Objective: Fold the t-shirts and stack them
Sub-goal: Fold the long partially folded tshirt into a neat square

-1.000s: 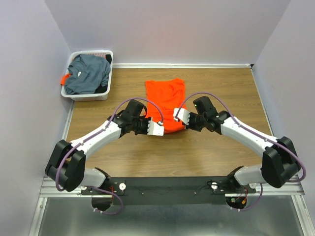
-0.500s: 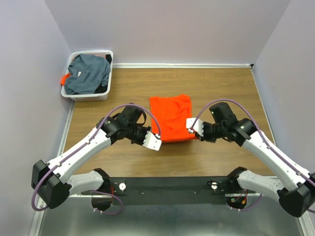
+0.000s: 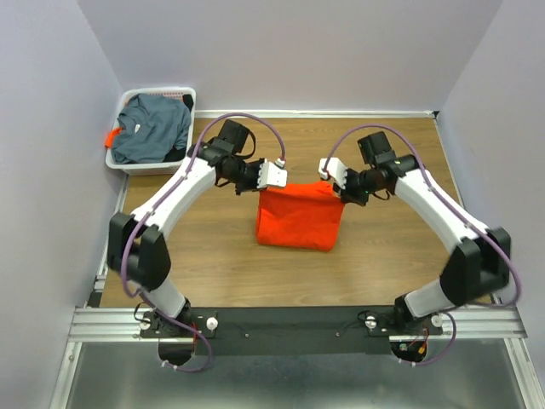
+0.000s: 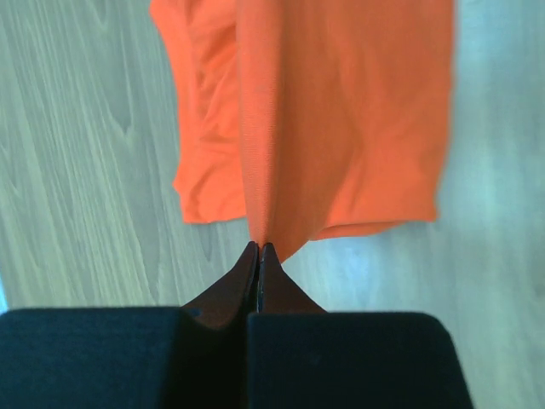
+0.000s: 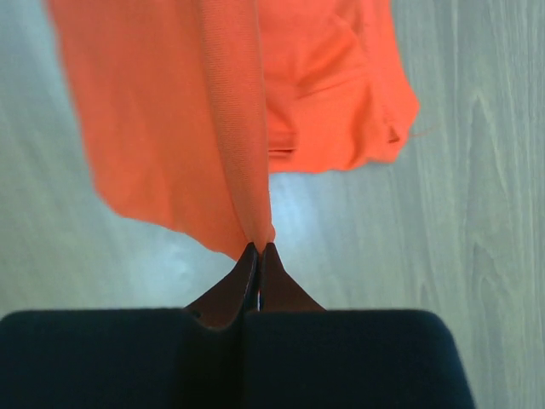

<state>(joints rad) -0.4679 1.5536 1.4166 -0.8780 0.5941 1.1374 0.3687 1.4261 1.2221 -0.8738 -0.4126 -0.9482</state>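
1. A white basket [image 3: 124, 164] sits at the table's [image 3: 392, 256] far left corner, by the left wall. The grey shirt [image 3: 155, 128] lies crumpled inside it, heaped above the rim.
2. The left arm reaches up and inward from its base. The left gripper [image 3: 279, 176] is raised over the middle of the table, well apart from the basket. In the left wrist view its dark fingertips [image 4: 251, 260] are pressed together on a thin fold of orange cloth, so it is clamped on the upper left corner of the orange shirt [image 3: 298, 220].
3. The orange shirt hangs between the two grippers, over the centre of the table. Its top edge sags a little between the two pinched corners. The cloth drops towards the near side, and its lower part looks to lie on the wood, with loose folds showing in both wrist views.
4. The right gripper [image 3: 330, 177] is held at much the same height, just right of the shirt and facing the left one. In the right wrist view its fingertips [image 5: 266, 260] are closed tight on the shirt's upper right corner, with the cloth falling away from them.
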